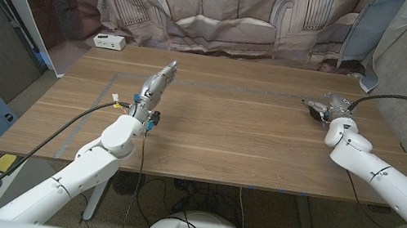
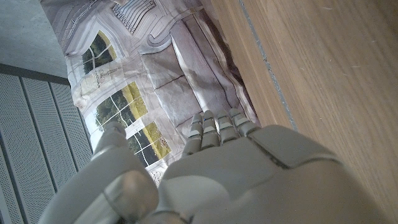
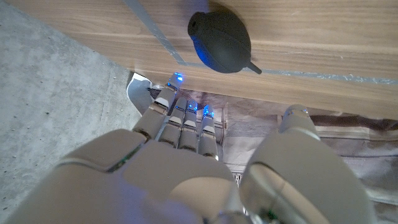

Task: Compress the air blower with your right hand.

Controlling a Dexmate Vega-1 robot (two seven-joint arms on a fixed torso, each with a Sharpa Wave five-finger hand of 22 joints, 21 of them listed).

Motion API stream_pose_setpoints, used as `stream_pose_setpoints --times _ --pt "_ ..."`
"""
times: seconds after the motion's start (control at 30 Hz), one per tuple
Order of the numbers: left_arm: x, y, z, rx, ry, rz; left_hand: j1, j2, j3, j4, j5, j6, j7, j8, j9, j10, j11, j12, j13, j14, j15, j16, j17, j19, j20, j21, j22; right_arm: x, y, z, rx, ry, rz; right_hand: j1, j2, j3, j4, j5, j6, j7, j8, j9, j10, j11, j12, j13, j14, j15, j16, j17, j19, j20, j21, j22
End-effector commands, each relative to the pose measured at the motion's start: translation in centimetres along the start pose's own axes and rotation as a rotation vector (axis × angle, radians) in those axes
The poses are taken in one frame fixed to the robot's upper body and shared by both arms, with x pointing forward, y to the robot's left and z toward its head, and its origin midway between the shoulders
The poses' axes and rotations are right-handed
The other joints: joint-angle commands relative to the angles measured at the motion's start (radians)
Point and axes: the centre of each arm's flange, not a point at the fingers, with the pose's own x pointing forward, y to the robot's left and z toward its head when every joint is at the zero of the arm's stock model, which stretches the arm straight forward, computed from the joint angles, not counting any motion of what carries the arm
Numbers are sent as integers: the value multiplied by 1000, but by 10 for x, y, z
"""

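The air blower is a black rubber bulb with a short nozzle, lying on the wooden table at the far right. In the right wrist view the air blower lies just beyond my fingertips, with a gap between them. My right hand hovers right beside the bulb, fingers stretched out and thumb apart, holding nothing. My left hand reaches out over the table's left-middle with straight fingers and nothing in it; the left hand points toward the curtain.
A small white box sits at the table's far left corner. Grey tape lines mark a rectangle on the tabletop. A printed curtain hangs behind the table. Cables trail from both arms.
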Motion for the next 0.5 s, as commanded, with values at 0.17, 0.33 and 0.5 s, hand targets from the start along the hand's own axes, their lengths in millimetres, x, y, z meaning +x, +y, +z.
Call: stream_pose_setpoints --times 0.17,0.33,0.5 --pt "4 1 2 2 -7 -8 5 3 11 0 -2 11 -5 0 3 12 -3 0 5 9 -5 1 4 7 -5 1 5 -12 -5 0 165 -82 -93 -34 6 -4 19 9 -10 2 -2 3 1 12 3 4 -17 3 1 0 -13 -6 -1 2" --pt "4 1 2 2 -8 -12 5 3 11 0 -2 11 -7 0 3 14 -4 1 5 9 -4 1 4 7 -6 0 5 -17 -6 2 215 -99 -112 -43 9 -5 22 10 -22 -2 -6 3 -9 8 1 4 -29 6 -2 -1 -30 -5 -5 1" --pt "4 1 3 5 -7 -14 5 3 12 0 -2 12 -5 0 3 14 -3 1 5 9 -4 0 4 7 -6 0 5 -22 -8 6 262 -119 -127 -49 12 -6 25 11 -28 2 -7 3 -12 9 0 4 -32 8 -2 -2 -33 -3 -5 1"
